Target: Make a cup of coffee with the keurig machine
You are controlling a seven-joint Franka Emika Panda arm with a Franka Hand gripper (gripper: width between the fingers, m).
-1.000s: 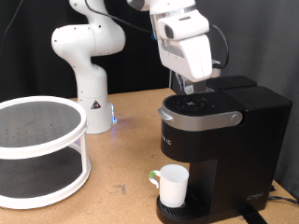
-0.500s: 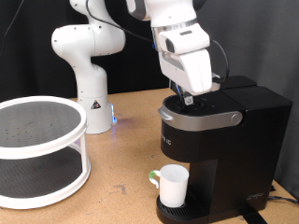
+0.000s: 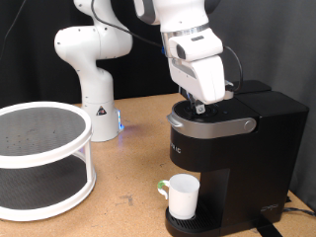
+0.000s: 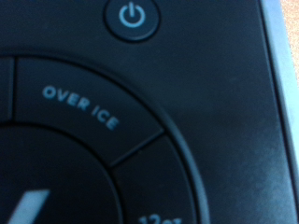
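The black keurig machine [image 3: 242, 148] stands at the exterior view's right, lid down. The white cup [image 3: 184, 195] with a light green handle sits on its drip tray under the spout. My gripper [image 3: 197, 107] hangs straight over the machine's round button panel [image 3: 211, 115], its fingers together as one narrow light grey tip at or just above the panel; it holds nothing. The wrist view is filled close up by the panel [image 4: 187, 112], with the power button [image 4: 132, 17] and the "OVER ICE" button [image 4: 79, 105]. No fingers show in the wrist view.
A white two-tier round rack [image 3: 39, 158] stands on the wooden table [image 3: 128, 173] at the exterior view's left. The arm's white base [image 3: 94, 74] is at the back. A dark cable lies at the bottom right, beside the machine.
My gripper has come down a little and shifted slightly right, closing onto the button panel. The cup and the machine have not moved.
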